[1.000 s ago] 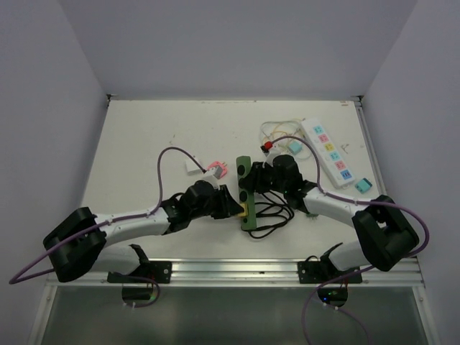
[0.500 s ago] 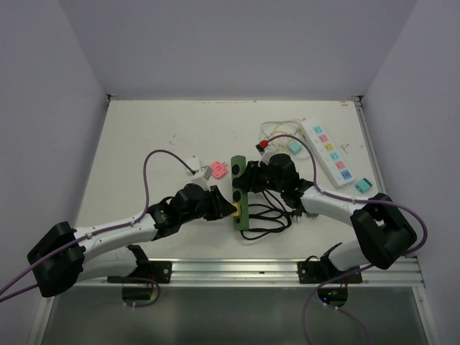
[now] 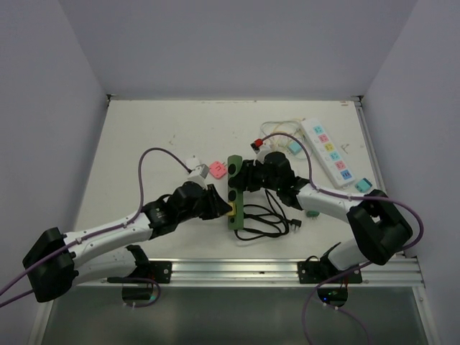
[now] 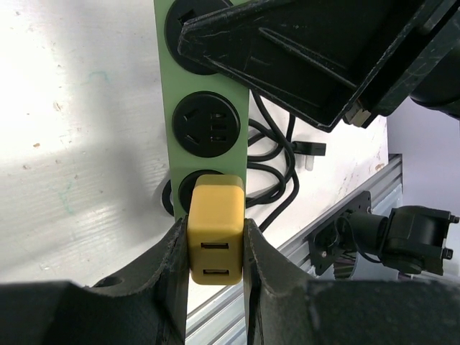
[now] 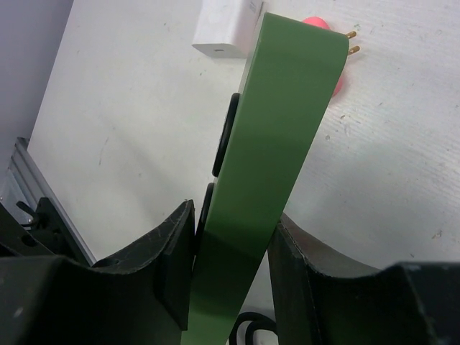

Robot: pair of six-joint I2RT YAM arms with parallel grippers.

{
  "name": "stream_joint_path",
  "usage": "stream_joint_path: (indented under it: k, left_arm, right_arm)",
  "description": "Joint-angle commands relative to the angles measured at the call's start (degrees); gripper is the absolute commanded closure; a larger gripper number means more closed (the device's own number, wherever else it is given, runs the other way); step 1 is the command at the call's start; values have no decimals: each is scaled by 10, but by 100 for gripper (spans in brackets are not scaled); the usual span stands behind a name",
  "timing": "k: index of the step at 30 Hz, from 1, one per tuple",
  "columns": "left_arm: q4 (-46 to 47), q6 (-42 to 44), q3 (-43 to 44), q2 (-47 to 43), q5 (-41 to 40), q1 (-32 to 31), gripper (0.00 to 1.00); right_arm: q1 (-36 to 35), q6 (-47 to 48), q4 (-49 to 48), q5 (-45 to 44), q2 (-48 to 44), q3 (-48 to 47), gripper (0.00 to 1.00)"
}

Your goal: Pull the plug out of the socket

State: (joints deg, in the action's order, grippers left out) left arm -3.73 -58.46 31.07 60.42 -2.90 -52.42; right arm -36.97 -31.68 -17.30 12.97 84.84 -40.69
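Observation:
The yellow plug (image 4: pixel 215 205) (image 3: pixel 231 210) has two USB slots and sits in the end outlet of the green socket strip (image 4: pixel 207 86) (image 3: pixel 233 188). My left gripper (image 4: pixel 215 241) (image 3: pixel 220 208) is shut on the plug, one finger on each side. The strip is held above the table, tilted. My right gripper (image 5: pixel 233 223) (image 3: pixel 246 177) is clamped across the green socket strip's (image 5: pixel 284 136) far half, with a black finger (image 5: pixel 169 251) against its outlet face. The strip's black cable (image 3: pixel 262 219) lies coiled to its right.
A pink plug (image 3: pixel 218 169) (image 5: pixel 336 65) and a white adapter (image 3: pixel 195 167) (image 5: pixel 226 25) lie just left of the strip's far end. A white power strip (image 3: pixel 329 153) and a teal plug (image 3: pixel 363 185) sit at the right. A metal rail (image 3: pixel 237 269) runs along the near edge.
Both grippers and the green strip have shifted left. The left arm has drawn back. The plug is still in its outlet.

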Motion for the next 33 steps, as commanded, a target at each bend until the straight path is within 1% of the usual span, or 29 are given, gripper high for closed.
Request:
stream_joint_path:
  k: [1,2,3,8,11,15,22,27,29,33]
  left_arm:
    - [-115,34,24,-39,8,16,100]
    - [-114,36,23,-34,20,23,100]
    - [-110,42,22,-31,52,39,100]
    - [-106,65,30,-22,107,87,100]
    - [-122,85,57,-8,119,97,100]
    - [-119,103,86,14,127,97,100]
    - [-41,107,107,87,184,94,100]
    - [-60,127,145,113,171,94,100]
    - [-64,131,154,107,160,94,100]
    - [-69,137,144,85,107,101,100]
  right_arm:
    - [46,135,91,-217,23,11,100]
    - [45,136,90,-217,23,11,100]
    - [44,137,90,-217,23,11,100]
    - [33,146,89,-225,23,10,100]
    - [23,153,92,-231,26,5,100]
    - [16,159,98,-236,36,-2,100]
    - [2,168,106,-247,50,-14,100]
    - [1,169,107,-247,54,-16,100]
    - [0,168,109,-245,57,-19,100]
    - [0,163,111,-245,53,-18,100]
